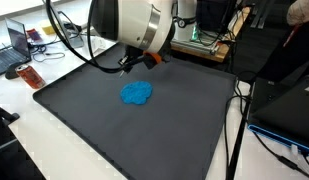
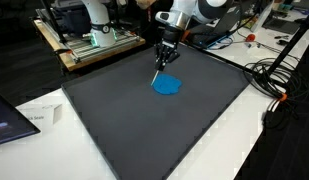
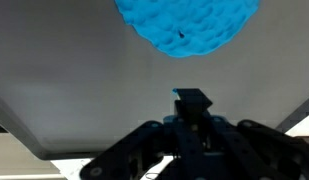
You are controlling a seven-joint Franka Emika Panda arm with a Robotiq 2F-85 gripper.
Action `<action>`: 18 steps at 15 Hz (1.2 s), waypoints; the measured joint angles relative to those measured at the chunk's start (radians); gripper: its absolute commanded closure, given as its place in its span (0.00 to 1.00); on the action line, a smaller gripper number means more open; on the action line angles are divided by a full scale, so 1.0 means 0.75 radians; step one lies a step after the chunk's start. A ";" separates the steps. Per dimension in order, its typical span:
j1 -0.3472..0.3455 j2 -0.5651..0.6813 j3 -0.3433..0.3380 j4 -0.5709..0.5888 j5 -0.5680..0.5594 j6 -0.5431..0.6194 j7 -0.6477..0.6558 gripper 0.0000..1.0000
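Note:
A blue dimpled patch, like flattened modelling dough (image 1: 136, 93), lies on the dark grey mat (image 1: 144, 140). It shows in both exterior views (image 2: 168, 85) and fills the top of the wrist view (image 3: 189, 25). My gripper (image 1: 125, 66) hovers just beside the patch's far edge. Its fingers are closed on something thin. In an exterior view a thin pale stick (image 2: 157, 74) reaches from the fingers (image 2: 161, 64) down towards the mat next to the patch. What the stick is cannot be told.
The mat (image 2: 144, 130) covers a white table. A laptop (image 1: 9, 52) and an orange object (image 1: 31, 76) sit beside one edge. Cables (image 2: 279, 80) and a tripod leg run along another. A metal rack (image 2: 94, 40) stands behind the mat.

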 measured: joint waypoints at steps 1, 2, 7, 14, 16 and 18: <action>-0.028 -0.007 0.032 0.003 0.000 0.000 -0.011 0.97; -0.058 -0.012 0.067 0.009 0.000 0.000 -0.022 0.97; -0.228 -0.039 0.248 0.029 -0.006 0.000 -0.073 0.97; -0.473 -0.054 0.445 0.061 -0.005 0.000 -0.170 0.97; -0.556 -0.054 0.511 0.062 -0.005 0.000 -0.207 0.97; -0.641 -0.053 0.584 0.063 -0.005 0.000 -0.252 0.97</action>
